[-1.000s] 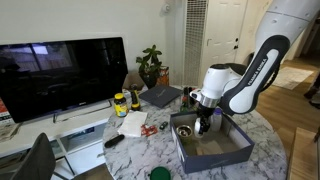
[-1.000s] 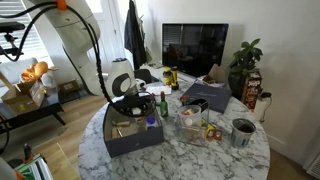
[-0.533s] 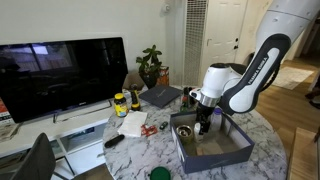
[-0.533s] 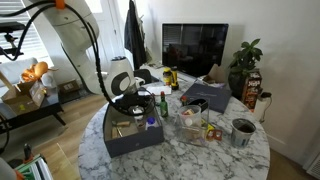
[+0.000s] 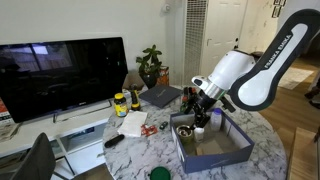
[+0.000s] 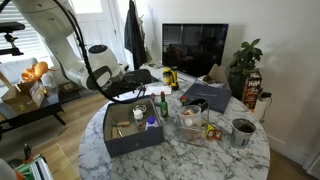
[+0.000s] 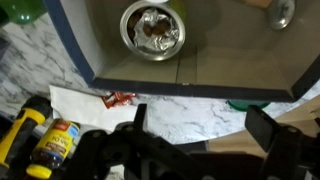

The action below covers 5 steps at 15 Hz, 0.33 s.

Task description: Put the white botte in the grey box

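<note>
The grey box point(image 5: 213, 150) point(image 6: 132, 146) point(image 7: 190, 88) lies on the marble table, with blue-grey walls and a tan floor. A small white bottle point(image 6: 150, 124) with a blue cap stands inside it at one side. An open metal can point(image 7: 152, 28) point(image 5: 184, 128) also sits in the box. My gripper point(image 5: 201, 112) point(image 6: 124, 92) point(image 7: 200, 125) hangs above the box's edge, tilted, clear of everything. Its jaws stand wide apart with nothing between them. In the wrist view the fingers point(image 7: 263, 125) frame bare marble just outside the box wall.
A green glass bottle point(image 6: 162, 105) and a clear tub point(image 6: 193, 122) stand beside the box. A yellow bottle, a black-and-yellow flashlight, white paper point(image 7: 85, 105) and a red wrapper point(image 7: 118, 97) lie near its wall. The box's lid point(image 5: 160, 96), a plant point(image 5: 150, 65) and a TV point(image 5: 60, 75) stand further off.
The gripper was low inside the box with its jaws partly open. It has opened wider, risen out of the box and tilted back. The bottle stays in the box.
</note>
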{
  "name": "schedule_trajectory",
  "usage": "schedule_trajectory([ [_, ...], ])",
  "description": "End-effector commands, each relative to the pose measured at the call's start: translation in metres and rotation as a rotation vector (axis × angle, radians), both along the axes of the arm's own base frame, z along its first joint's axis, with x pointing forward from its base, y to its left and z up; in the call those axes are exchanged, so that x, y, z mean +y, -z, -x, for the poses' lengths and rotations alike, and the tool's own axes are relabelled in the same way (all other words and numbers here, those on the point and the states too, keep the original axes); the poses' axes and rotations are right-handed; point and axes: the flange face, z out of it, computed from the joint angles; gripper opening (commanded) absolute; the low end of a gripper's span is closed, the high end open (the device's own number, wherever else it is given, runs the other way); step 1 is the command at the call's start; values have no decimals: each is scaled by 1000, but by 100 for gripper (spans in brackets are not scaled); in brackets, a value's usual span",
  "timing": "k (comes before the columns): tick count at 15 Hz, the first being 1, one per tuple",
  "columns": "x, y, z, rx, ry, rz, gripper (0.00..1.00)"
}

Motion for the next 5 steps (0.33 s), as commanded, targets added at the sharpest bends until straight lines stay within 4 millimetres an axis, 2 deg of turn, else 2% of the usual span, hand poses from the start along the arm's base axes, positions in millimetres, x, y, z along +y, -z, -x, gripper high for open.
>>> schedule_trajectory([
  [1, 2, -4, -2, -27, -18, -15, 100],
  [5, -3, -3, -7, -40, -28, -32, 100],
])
